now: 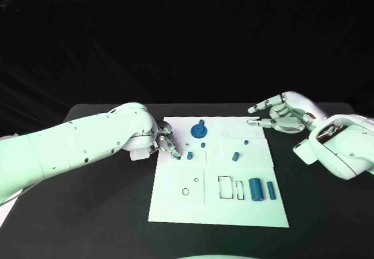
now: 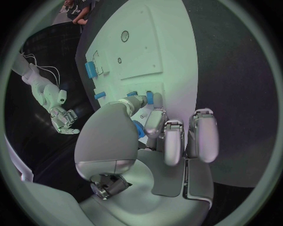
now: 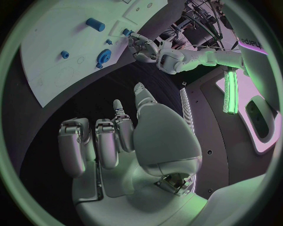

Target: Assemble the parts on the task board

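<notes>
The white task board [image 1: 178, 207] lies mid-table. A round blue part [image 1: 198, 129] sits near its far edge, with a small blue peg [image 1: 190, 155], a slanted piece [image 1: 235, 157] and two blue cylinders [image 1: 256, 188] closer in. My left hand [image 1: 164, 143] hangs over the board's far left edge, fingers bent down, holding a small blue peg [image 2: 150, 97]. My right hand [image 1: 280, 117] hovers off the board's far right corner, thumb and fingers apart and empty. The right wrist view shows the board [image 3: 47, 66], the round part [image 3: 105, 56] and my left hand [image 3: 144, 47].
Two narrow slots [image 1: 225, 187] and small round holes [image 1: 185, 192] mark the board's near half. Two more small blue pieces [image 1: 204, 144] [image 1: 247, 142] stand mid-board. Black table [image 1: 91, 226] surrounds the board on all sides.
</notes>
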Motion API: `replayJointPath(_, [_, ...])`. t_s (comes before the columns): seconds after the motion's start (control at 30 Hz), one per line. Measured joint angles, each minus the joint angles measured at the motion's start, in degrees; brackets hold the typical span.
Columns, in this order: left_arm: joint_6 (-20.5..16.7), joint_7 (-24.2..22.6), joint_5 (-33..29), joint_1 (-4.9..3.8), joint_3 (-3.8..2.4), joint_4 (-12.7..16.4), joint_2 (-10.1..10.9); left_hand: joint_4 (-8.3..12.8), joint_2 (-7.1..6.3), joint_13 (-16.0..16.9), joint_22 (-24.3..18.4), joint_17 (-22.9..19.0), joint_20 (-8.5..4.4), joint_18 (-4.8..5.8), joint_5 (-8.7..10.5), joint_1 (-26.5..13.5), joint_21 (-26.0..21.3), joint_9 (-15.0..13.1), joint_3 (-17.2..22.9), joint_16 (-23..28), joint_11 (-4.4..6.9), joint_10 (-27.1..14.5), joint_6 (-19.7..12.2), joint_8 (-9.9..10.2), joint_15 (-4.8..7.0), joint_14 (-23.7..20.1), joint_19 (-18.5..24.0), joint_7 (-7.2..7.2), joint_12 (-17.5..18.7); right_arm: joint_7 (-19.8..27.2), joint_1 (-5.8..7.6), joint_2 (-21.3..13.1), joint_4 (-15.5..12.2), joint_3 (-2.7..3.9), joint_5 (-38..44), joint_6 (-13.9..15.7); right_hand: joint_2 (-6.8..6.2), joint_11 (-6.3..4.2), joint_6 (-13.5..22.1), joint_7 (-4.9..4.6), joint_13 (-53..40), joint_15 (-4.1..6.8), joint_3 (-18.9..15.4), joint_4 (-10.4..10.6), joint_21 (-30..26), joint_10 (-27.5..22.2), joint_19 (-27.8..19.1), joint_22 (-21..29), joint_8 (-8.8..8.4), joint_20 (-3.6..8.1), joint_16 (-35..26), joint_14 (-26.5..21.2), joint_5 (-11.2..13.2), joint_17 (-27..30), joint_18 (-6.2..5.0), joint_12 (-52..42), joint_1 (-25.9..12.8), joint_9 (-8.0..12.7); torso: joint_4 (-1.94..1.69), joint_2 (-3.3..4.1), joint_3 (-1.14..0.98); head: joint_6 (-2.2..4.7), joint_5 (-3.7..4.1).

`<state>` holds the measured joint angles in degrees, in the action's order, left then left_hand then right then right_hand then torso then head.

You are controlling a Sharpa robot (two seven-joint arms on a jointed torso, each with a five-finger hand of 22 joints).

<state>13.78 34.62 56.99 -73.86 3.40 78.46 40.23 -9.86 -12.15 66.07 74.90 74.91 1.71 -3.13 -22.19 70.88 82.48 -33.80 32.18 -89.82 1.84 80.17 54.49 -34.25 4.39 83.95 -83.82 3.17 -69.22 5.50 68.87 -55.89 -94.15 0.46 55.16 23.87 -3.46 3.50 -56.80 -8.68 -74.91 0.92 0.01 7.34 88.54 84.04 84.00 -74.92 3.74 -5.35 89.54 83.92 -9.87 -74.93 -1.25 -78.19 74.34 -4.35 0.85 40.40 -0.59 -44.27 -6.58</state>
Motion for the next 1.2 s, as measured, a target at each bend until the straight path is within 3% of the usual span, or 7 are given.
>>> replayJointPath(0.57, [1.2,0.3,0.5,-0.13,-0.06,-1.1,-1.2,0.6,0.02,-0.1,0.0,0.0,0.0,0.0,-0.64,-0.3,0.0,0.0,0.2,0.0,-0.2,0.2,0.3,0.0,0.0,0.0,0.0,-0.09,0.0,0.0,0.0,-0.1,-0.1,0.0,0.0,0.0,0.0,0.0,0.0,0.0,0.0,0.0,0.0,0.0,0.0,0.0,0.0,0.0,0.0,0.0,0.0,0.0,0.0,0.0,0.0,0.0,0.0,0.0,-0.02,0.0,-0.02,-0.19,0.03])
replayJointPath(1.2, [3.3,1.1,0.9,-0.29,-0.21,-3.0,-2.9,3.5,2.51,-0.3,0.0,0.0,-0.21,0.0,-0.83,-4.6,0.7,0.6,0.6,0.0,0.62,1.3,1.6,0.1,0.43,0.0,-0.2,-0.64,0.2,0.0,-0.01,-0.2,-0.2,0.0,0.0,0.0,0.0,0.0,0.0,0.0,0.0,0.0,0.0,0.0,0.0,0.0,0.0,0.0,0.0,0.0,0.0,0.0,0.0,0.0,0.0,0.0,0.0,0.0,0.0,-0.01,-0.04,-0.48,0.26])
